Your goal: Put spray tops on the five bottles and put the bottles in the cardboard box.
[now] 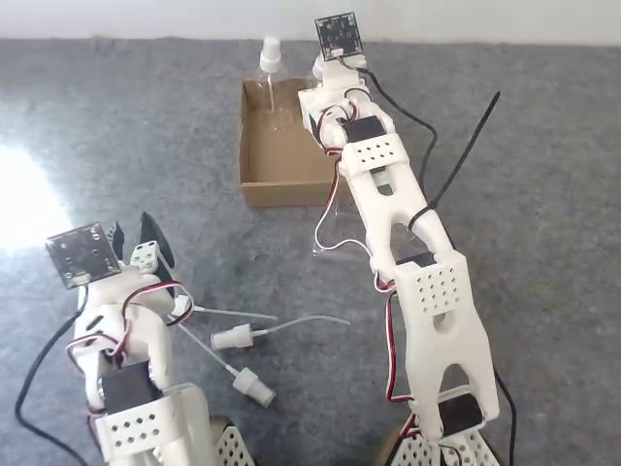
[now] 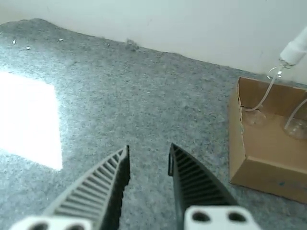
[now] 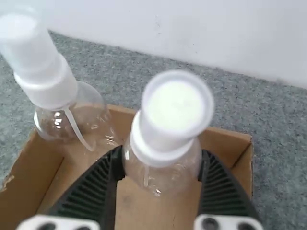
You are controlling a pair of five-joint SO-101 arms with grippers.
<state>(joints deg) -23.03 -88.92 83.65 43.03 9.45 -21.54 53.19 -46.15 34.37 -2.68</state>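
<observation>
At the far right of the brown cardboard box (image 1: 286, 192), the right tool (image 3: 160, 165) clasps a clear plastic bottle (image 3: 163, 172) with a white spray top (image 3: 175, 105) just below its collar, probably light, slick and crushable, while the left tool (image 2: 149, 155) gapes empty.

Two bottles (image 3: 53, 72) are in the cardboard box (image 1: 281, 192); nearer, three spray tops (image 1: 233, 339) lie on the table (image 1: 116, 126).

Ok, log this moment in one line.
right gripper: shut on held bottle, over cardboard box | left gripper: open, empty | other bottle: standing in box | spray tops: loose on table
</observation>
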